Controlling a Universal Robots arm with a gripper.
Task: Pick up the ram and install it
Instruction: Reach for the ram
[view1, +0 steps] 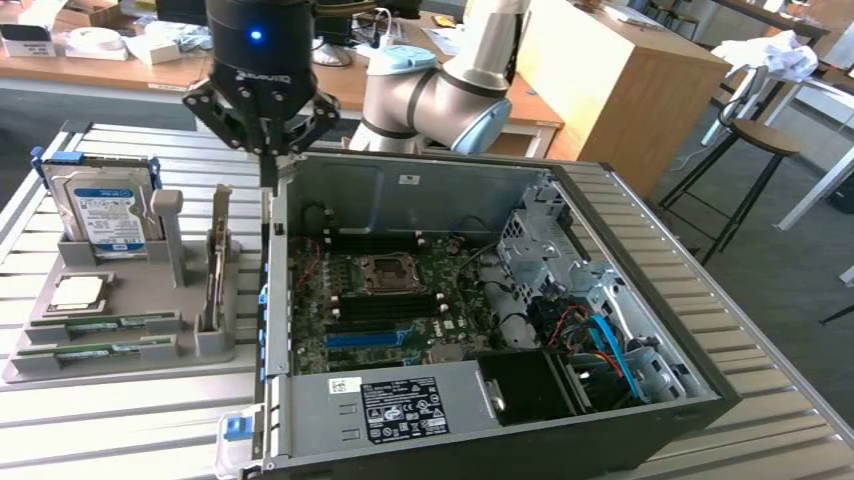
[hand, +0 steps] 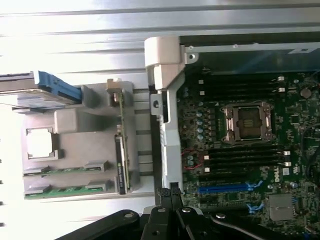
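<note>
Plainly, the main hazard is position: the gripper (view1: 267, 170), its two dark fingers pressed together on nothing, hangs over the far end of the left wall of the computer case (view1: 641, 300). A descent from there could, I judge, strike that thin sheet-metal edge rather than reach anything. The ram (view1: 104, 322) lies well apart from it, a flat green stick seated in a near slot of the grey tray (view1: 200, 345) on the exterior view's left, with a second green stick just beside it toward the near edge (a thin board also stands on edge along the tray's side nearest the case, and I cannot tell whether it is memory too). Such a stick looks thin, stiff and brittle, so a skewed pinch could twist it or jam it against the moulded slot walls. On the same tray the boxy hard drive (view1: 96, 210) stands upright at the far end and the square silver processor (view1: 78, 292) lies flat nearer; a stray finger could knock either. Inside the case the green motherboard (view1: 320, 310) carries long black memory slots (view1: 380, 305) and an open socket (view1: 390, 268), where a tilted stick might miss its slot.
</note>
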